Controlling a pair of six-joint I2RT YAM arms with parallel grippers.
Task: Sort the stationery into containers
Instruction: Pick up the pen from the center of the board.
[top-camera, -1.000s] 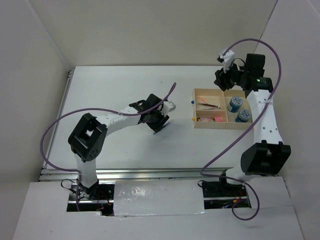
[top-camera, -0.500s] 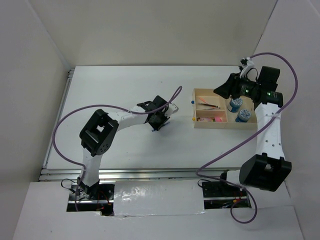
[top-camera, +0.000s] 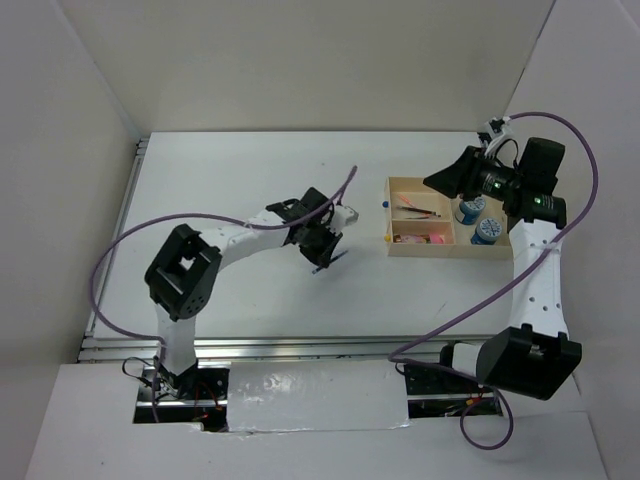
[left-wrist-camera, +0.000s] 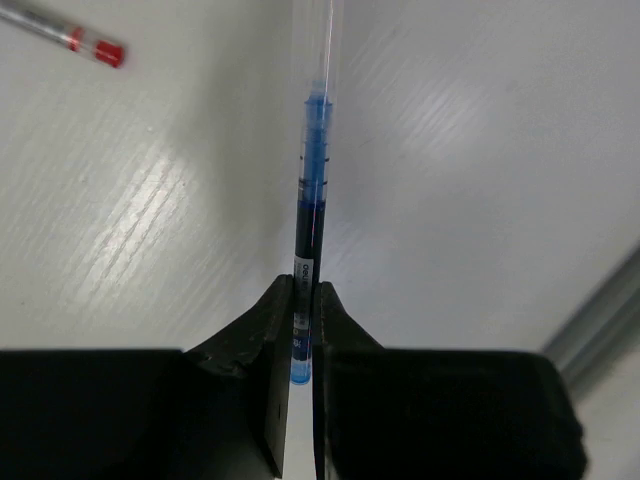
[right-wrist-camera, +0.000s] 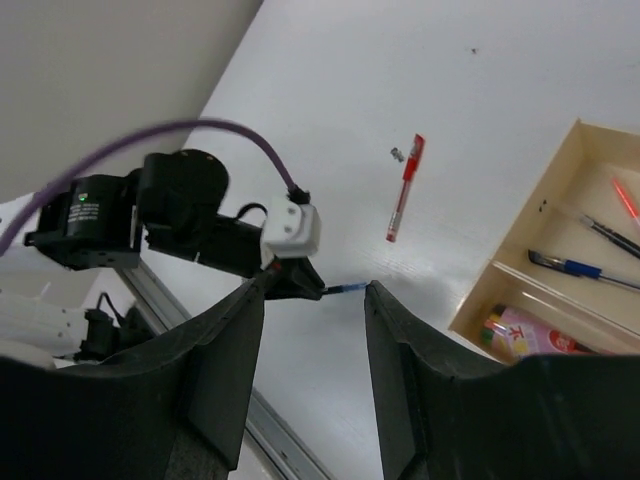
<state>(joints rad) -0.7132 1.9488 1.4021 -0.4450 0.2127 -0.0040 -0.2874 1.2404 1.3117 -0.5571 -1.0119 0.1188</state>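
Note:
My left gripper (top-camera: 324, 247) is shut on a dark blue pen (left-wrist-camera: 312, 200) and holds it above the table, left of the tray. The pen's tip shows in the top view (top-camera: 338, 262). A red pen (right-wrist-camera: 404, 190) lies on the table beyond it and also shows in the left wrist view (left-wrist-camera: 72, 35). The tan wooden tray (top-camera: 440, 252) holds two blue-and-white rolls (top-camera: 470, 209), a pink cylinder (right-wrist-camera: 530, 330) and several pens (right-wrist-camera: 565, 266). My right gripper (right-wrist-camera: 315, 290) is open and empty, raised by the tray's far side (top-camera: 447, 181) and facing the left arm.
A grey rail (left-wrist-camera: 590, 320) runs along the table's near edge. White walls stand close on the left, back and right. A small blue bit (top-camera: 385, 203) and a yellow bit (top-camera: 386, 240) sit at the tray's left wall.
My left gripper has turned and shifted slightly toward the near edge with the blue pen. My right wrist has swung to the right and tilted to face left over the tray.

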